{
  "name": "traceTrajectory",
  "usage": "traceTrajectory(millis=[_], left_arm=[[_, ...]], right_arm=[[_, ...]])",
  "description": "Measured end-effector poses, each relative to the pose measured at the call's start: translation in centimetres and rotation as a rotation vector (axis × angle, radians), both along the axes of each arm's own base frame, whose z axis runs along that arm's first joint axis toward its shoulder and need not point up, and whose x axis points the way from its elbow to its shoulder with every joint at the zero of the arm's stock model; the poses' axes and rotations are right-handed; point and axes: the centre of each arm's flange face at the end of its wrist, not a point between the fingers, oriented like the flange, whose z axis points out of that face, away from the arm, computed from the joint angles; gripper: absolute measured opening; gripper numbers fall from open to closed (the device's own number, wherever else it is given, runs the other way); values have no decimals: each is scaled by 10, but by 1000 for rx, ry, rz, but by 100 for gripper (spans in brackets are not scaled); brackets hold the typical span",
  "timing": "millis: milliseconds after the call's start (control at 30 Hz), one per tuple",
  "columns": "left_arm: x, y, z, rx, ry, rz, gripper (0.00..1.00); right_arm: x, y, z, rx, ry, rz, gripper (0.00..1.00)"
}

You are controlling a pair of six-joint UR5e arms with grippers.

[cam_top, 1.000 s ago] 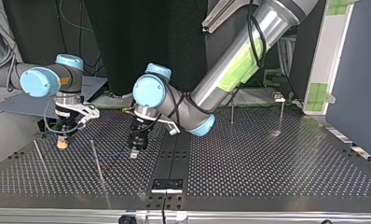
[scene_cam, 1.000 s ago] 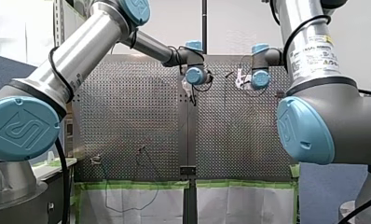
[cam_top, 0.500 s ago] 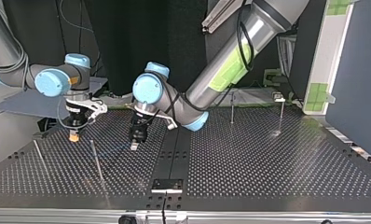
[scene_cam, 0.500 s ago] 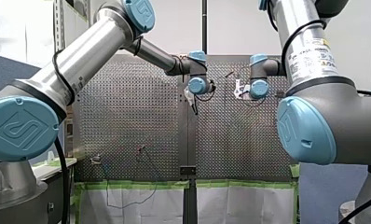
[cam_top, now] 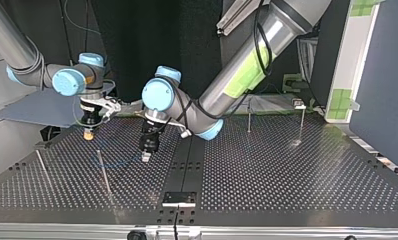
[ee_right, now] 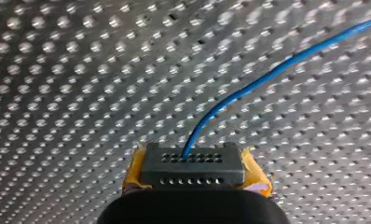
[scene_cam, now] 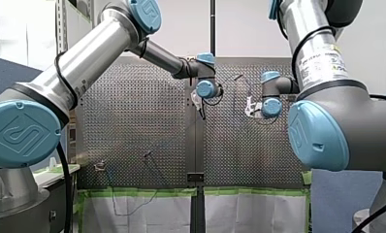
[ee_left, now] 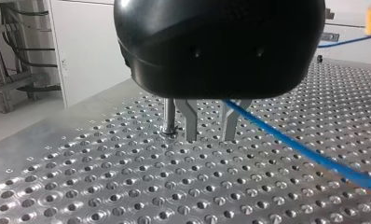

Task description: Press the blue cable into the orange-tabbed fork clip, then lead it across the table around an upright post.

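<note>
1. The thin blue cable (ee_right: pixel 249 88) is hanging in a shallow curve above the perforated table (ee_right: pixel 81 70), at the top view's left, pinched in my right gripper (ee_right: pixel 193 157).
2. A slim upright metal post (ee_left: pixel 169 116) is standing near it.

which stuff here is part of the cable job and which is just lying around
Job: thin blue cable; my right gripper holding it; my left gripper; slim upright metal post beside it.
Lying about: green tape squares; white cloth sheet.
</note>
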Motion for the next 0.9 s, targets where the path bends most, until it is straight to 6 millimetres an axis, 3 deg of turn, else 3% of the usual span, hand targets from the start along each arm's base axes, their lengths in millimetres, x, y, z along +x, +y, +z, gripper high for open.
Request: traceTrajectory(millis=[67,133,167,233,267,333,567,900], left_arm=[[0,0,0,2,0,1,40],[0,0,0,5,-1,2,63],[0,0,0,6,-1,3,63],[0,0,0,8,-2,6,83],[-1,0,0,9,-2,7,83],[-1,-1,0,9,-2,9,99],[-3,-2,0,8,0,13,99],[-3,-1,-1,9,1,16,99]], right_arm=[[-1,-1,-7,5,2,0,0],[-1,-1,-15,15,5,1,0],[-1,-1,-18,20,6,1,0],[-1,-2,-27,32,10,1,0],[-1,-2,-31,37,12,1,0],[-1,-2,-40,50,15,0,0],[-1,-4,-68,73,20,-3,0],[-2,-6,-125,116,28,-10,0]])
